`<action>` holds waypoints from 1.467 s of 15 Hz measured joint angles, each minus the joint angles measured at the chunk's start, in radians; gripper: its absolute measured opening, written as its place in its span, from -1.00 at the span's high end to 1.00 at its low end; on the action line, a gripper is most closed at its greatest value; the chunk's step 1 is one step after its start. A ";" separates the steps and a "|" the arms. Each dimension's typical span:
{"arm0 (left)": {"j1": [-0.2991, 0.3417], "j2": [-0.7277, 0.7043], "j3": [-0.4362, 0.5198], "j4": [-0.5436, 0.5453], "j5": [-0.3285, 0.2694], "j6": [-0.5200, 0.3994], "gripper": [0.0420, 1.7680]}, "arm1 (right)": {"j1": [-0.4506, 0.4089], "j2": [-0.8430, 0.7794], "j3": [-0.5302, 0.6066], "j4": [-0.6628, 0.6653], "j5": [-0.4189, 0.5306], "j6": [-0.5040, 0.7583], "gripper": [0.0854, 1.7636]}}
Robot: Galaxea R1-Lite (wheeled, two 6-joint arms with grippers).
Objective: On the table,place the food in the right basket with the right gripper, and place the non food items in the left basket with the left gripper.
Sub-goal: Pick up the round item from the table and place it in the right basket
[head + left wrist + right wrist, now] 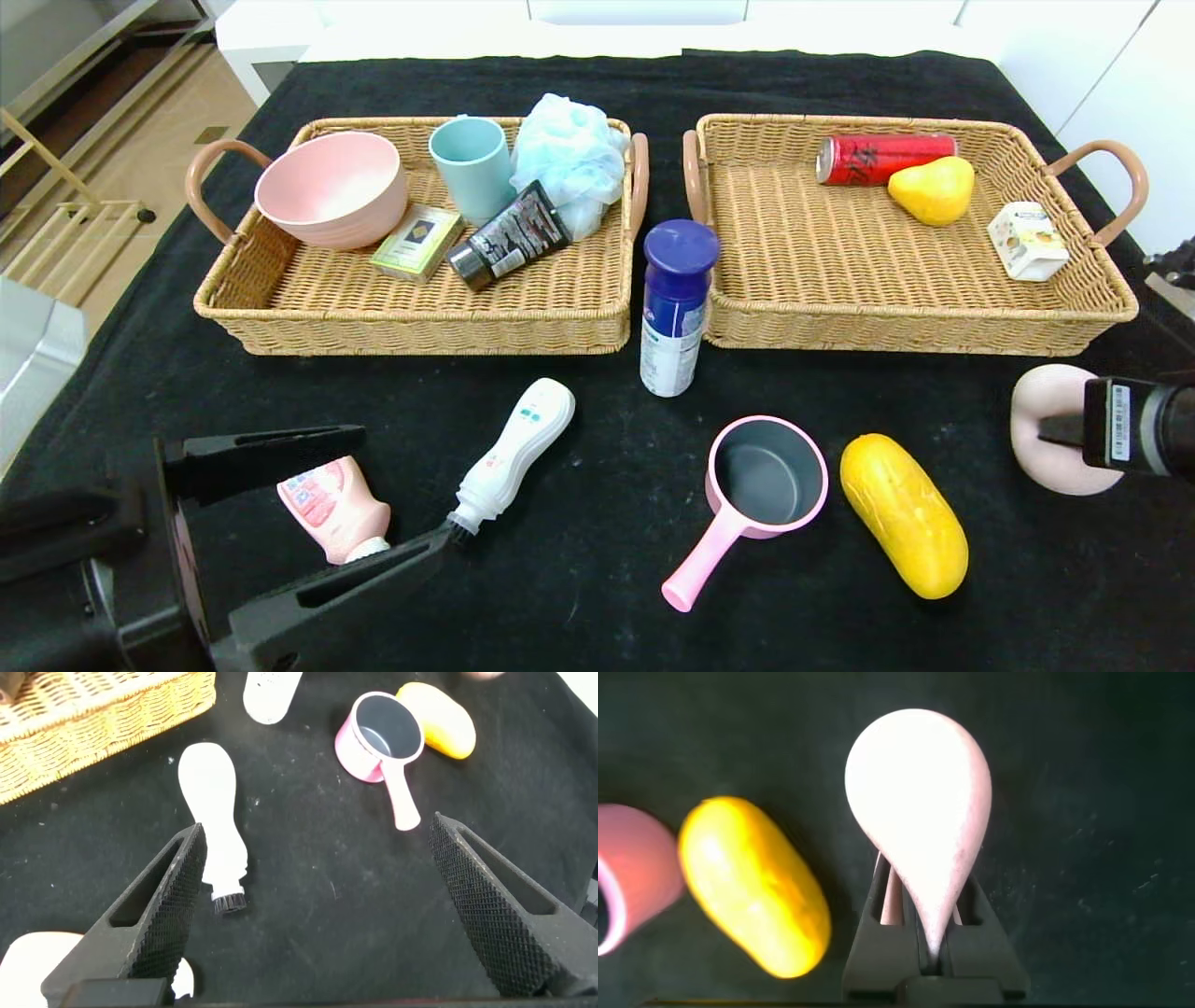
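Above the black table (579, 597) my left gripper (406, 485) is open and raised at the near left, its fingers either side of the pink bottle (331, 509). In the left wrist view the left gripper (316, 831) is over the pink bottle. The white brush-tipped bottle (513, 453) (210, 793) lies just beyond it. The pink saucepan (766, 476) (378, 733) and the long yellow fruit (904, 513) (752, 887) lie at centre right. The blue-capped can (674, 308) stands between the left basket (420, 331) and the right basket (896, 331). My right gripper (1060, 431) (926, 905) is shut on the egg-shaped lump (1046, 401) (915, 793) at the far right.
The left basket holds a pink bowl (331, 187), a teal cup (471, 163), a blue mesh pouf (569, 154), a black tube (509, 238) and a small box (417, 243). The right basket holds a red can (882, 157), a yellow pear (932, 189) and a white box (1027, 241).
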State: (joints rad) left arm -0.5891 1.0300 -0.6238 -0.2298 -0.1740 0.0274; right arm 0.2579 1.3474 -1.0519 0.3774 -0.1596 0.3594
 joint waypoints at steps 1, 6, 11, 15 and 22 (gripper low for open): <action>0.000 0.000 0.000 0.000 0.000 0.000 -0.94 | 0.003 -0.011 -0.018 -0.001 0.000 -0.008 0.91; 0.000 -0.003 -0.001 0.000 0.000 0.001 -0.94 | 0.013 -0.003 -0.171 -0.001 -0.002 -0.077 0.91; 0.000 -0.007 -0.002 -0.001 0.001 0.013 -0.94 | 0.053 0.119 -0.352 -0.011 -0.004 -0.149 0.91; 0.000 -0.008 -0.002 -0.001 0.002 0.012 -0.94 | 0.060 0.240 -0.505 -0.019 -0.005 -0.155 0.91; 0.000 -0.009 -0.002 -0.002 0.002 0.014 -0.94 | 0.051 0.407 -0.602 -0.194 -0.005 -0.171 0.91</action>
State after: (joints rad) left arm -0.5891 1.0209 -0.6257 -0.2317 -0.1721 0.0413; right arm 0.3094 1.7540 -1.6538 0.1836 -0.1649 0.1879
